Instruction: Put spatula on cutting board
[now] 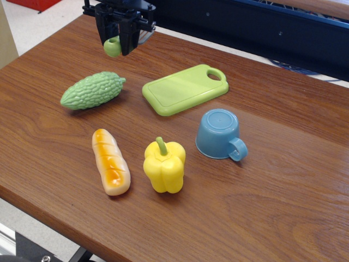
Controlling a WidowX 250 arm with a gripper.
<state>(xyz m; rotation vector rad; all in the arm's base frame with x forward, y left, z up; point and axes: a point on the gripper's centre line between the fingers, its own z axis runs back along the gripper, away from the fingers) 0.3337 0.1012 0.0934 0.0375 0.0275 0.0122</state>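
My black gripper (116, 42) hangs in the air at the back left of the table, shut on the spatula (112, 47). Only the spatula's lime-green handle end shows below the fingers; its grey blade sticks out behind them at the right. The lime-green cutting board (182, 89) lies flat on the table to the right of and nearer than the gripper, with its loop handle at the far right corner. The board has nothing on it.
A bumpy green gourd (92, 90) lies left of the board, under and in front of the gripper. A bread roll (110, 161), a yellow bell pepper (164, 166) and a blue cup (219, 134) sit nearer the front. The wooden table (283, 180) ends at left and front.
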